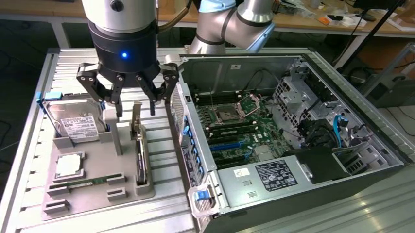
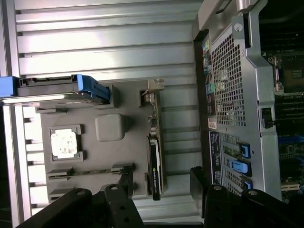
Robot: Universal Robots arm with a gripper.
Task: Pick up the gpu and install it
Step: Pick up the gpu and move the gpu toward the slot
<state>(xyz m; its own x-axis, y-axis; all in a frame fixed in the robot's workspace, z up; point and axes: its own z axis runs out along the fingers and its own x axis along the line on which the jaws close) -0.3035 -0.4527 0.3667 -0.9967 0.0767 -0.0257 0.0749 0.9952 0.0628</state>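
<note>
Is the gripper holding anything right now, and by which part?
Nothing is held. The gripper, jaws open, hangs above the gpu, which stands on edge in the tray.

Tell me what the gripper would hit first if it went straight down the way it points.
Most likely the gpu, standing on edge in the gray tray under the gripper, in line between its open fingers; depth is hard to judge.
</note>
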